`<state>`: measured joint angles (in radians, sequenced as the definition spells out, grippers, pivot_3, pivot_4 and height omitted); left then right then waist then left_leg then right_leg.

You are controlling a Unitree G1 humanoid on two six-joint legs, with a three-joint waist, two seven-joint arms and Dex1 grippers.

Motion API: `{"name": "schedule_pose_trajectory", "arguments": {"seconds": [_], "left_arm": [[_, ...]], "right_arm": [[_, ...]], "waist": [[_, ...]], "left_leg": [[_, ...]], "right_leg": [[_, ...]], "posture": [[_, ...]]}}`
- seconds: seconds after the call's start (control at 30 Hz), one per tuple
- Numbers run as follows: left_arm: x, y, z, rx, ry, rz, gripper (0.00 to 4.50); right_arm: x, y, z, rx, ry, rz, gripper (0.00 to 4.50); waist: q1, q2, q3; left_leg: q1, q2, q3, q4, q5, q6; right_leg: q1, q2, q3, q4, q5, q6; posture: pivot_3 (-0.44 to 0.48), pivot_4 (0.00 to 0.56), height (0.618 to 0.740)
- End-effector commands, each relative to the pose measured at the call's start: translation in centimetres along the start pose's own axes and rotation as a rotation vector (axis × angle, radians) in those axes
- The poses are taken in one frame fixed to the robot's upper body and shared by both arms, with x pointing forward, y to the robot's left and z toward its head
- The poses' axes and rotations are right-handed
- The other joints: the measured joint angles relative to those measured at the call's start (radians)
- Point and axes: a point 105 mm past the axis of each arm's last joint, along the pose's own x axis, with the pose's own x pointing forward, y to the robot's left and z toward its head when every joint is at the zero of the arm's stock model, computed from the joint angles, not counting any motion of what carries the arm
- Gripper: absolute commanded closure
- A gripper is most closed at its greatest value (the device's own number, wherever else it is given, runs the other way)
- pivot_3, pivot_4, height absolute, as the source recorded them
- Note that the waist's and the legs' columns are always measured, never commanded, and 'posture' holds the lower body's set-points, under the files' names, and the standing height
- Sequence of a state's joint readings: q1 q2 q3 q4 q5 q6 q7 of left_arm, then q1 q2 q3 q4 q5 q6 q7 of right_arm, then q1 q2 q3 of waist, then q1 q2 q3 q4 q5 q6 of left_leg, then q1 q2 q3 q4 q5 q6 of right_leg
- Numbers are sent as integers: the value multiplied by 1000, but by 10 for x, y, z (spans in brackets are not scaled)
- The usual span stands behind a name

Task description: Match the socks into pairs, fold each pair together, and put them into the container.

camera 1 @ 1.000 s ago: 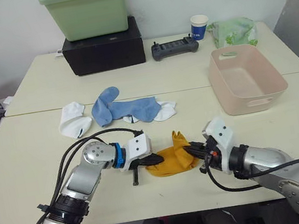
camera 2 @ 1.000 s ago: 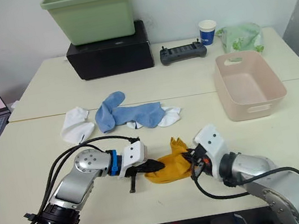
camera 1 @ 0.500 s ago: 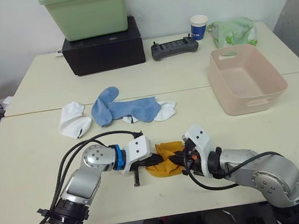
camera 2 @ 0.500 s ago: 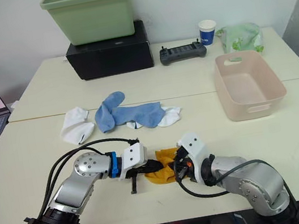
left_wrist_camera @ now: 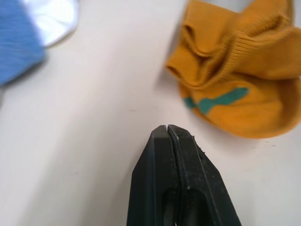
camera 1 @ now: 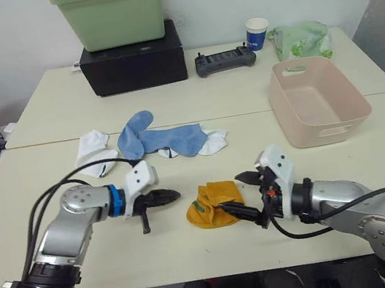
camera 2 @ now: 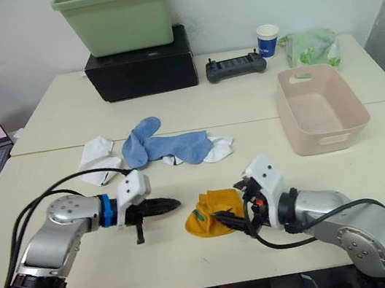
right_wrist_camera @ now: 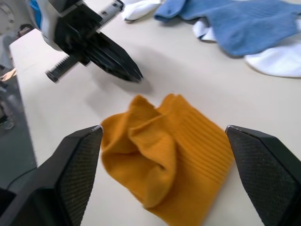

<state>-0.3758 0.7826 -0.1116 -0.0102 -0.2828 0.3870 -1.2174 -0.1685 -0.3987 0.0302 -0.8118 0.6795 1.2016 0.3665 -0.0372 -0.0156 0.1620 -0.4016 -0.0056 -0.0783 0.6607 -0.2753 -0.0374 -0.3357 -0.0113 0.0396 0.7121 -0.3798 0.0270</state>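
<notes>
Folded mustard-orange ankle sock bundle (camera 1: 214,204) lies on the beige tabletop (camera 1: 303,229), between my two grippers, near the front edge. My right gripper (camera 1: 245,196) is spread wide w/ fingers either side of the bundle's right end, not touching it. My left gripper (camera 1: 164,195) is closed on nothing, tip just beside the bundle's left end. Judgement: light, soft knit, slumps and unfolds easily, not slippery. Best to pinch across the thick folded middle, thru all layers, then carry to the pale pink rectangular plastic tub (camera 1: 351,117), well apart at right.
</notes>
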Motion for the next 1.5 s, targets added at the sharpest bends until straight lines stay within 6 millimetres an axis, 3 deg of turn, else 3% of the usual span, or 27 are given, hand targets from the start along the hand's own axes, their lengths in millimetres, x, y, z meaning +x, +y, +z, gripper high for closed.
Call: {"name": "schedule_pose_trajectory", "arguments": {"seconds": [0.03,0.23,0.4,0.63,0.7,0.83,1.03,1.2,1.33,1.5], "left_arm": [[-2,2,27,53,-78,-30,4500],[21,-14,57,140,-169,-136,4500],[39,-24,63,193,-193,-204,4500],[53,-41,60,242,-194,-296,4500],[58,-51,59,257,-192,-339,4500],[56,-57,47,280,-146,-360,4500],[51,-51,15,308,-28,-337,4500],[48,-46,4,345,22,-338,4500],[47,-44,0,337,39,-331,4500],[45,-43,-11,320,72,-330,4500]], "right_arm": [[-1,-15,5,-44,-40,-74,728],[10,-6,-20,-99,53,9,2768],[25,15,-38,-118,103,145,4468],[44,22,-47,-267,150,214,4468],[42,18,-52,-361,191,211,4468],[30,13,-44,-381,172,174,4468],[10,4,-34,-369,162,98,4468],[23,-12,-21,-344,111,-6,4468],[41,-18,-27,-312,131,-62,4468],[30,-35,-47,-267,198,-150,4468]], "waist": [[1,0,0],[3,-1,1],[0,-1,1],[0,-1,1],[3,-1,1],[5,-2,1],[5,-2,1],[4,-2,1],[4,-2,1],[5,-2,1]], "left_leg": [[0,0,0,0,0,0],[-1,0,1,0,0,0],[-1,0,1,0,0,0],[-1,0,0,0,0,0],[-1,0,1,1,0,0],[-1,0,0,1,0,0],[-1,0,0,1,0,0],[-1,0,0,0,0,0],[-1,0,0,1,0,0],[-1,0,0,0,0,0]], "right_leg": [[0,0,0,0,0,0],[-1,0,0,-1,0,0],[-1,0,0,0,0,0],[-1,1,0,0,0,0],[-1,0,0,-1,0,0],[-1,0,0,-2,0,0],[0,0,0,-1,0,0],[-1,0,0,-1,0,0],[-1,0,0,-1,0,0],[-1,0,0,-1,0,0]], "posture": [[0,150,725],[0,150,725],[0,150,725],[0,150,725],[0,150,725],[0,150,725],[0,150,725],[0,150,725],[0,150,725],[0,150,725]]}}
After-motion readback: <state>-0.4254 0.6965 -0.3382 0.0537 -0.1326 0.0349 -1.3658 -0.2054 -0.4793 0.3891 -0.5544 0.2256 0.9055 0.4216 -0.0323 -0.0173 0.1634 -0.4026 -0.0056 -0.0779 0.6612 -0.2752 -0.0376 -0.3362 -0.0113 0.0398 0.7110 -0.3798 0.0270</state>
